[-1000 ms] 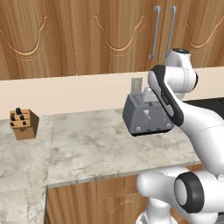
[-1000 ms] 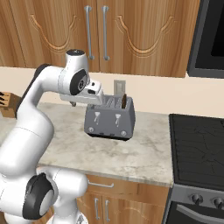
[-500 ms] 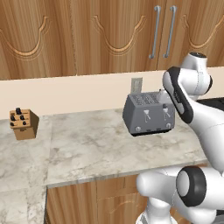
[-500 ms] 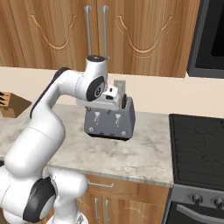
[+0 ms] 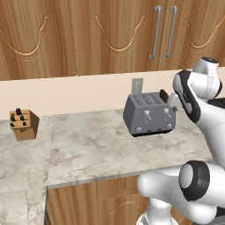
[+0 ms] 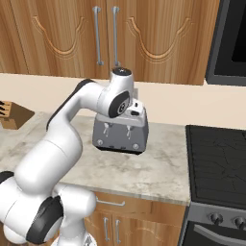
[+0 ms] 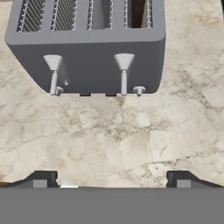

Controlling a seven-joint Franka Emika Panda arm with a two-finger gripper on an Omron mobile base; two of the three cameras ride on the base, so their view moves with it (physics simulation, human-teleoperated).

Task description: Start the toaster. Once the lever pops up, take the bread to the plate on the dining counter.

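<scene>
Fingers (image 7: 111,179): wide apart, holding nothing.
Toaster (image 7: 87,48): both levers up.
Bread (image 7: 138,11): in end slot.
Left: start toaster, then carry bread to plate.

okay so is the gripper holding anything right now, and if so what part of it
Nothing is held. The gripper is open, its fingertips wide apart above bare counter, short of the toaster.
</scene>
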